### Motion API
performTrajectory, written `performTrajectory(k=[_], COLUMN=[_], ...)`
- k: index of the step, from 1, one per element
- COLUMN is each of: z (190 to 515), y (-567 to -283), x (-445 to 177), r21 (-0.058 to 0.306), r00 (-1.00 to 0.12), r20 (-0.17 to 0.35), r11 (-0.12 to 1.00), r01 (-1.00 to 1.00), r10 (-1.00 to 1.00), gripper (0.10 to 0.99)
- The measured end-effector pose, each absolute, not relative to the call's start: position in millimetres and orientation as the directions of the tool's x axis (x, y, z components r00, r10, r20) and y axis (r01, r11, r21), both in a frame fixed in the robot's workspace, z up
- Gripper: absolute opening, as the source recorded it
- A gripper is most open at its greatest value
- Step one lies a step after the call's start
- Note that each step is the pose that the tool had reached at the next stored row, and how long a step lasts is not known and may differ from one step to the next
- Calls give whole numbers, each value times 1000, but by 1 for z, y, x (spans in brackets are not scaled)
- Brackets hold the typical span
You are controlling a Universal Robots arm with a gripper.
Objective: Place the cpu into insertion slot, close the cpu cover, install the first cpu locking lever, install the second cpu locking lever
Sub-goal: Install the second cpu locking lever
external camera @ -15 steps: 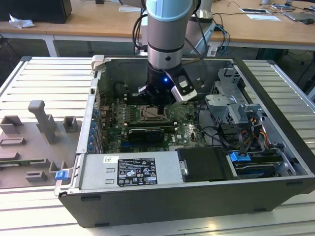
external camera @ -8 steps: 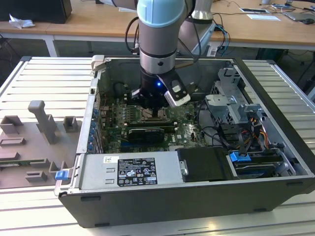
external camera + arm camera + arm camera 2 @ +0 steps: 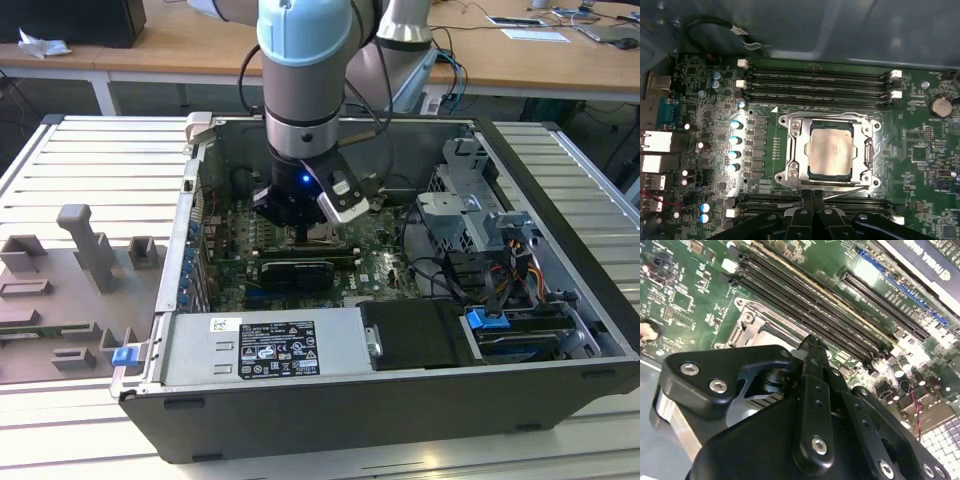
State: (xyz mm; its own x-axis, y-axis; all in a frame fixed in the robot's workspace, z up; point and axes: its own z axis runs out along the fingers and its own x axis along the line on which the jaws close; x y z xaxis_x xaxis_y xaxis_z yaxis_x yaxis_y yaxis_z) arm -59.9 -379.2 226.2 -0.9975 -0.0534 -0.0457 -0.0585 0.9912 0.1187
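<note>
While the cover (image 3: 796, 150) lies flat over the cpu (image 3: 830, 151), the hand (image 3: 812, 196), fingers pressed together, holds nothing.

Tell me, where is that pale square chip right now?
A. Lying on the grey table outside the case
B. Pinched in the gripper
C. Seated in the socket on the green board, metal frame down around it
C: in the first wrist view the cpu lies flat in the insertion slot, with the cpu cover framing it.
</note>
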Motion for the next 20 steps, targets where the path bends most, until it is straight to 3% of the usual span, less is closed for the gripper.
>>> performTrajectory(k=[8, 20], z=[225, 211], y=[-394, -396], x=[-65, -74], r21=[174, 199], r00=[-997, -996], r20=[-49, -51], r11=[982, 976], r01=[-68, -86], r10=[-61, -77], gripper=[106, 106])
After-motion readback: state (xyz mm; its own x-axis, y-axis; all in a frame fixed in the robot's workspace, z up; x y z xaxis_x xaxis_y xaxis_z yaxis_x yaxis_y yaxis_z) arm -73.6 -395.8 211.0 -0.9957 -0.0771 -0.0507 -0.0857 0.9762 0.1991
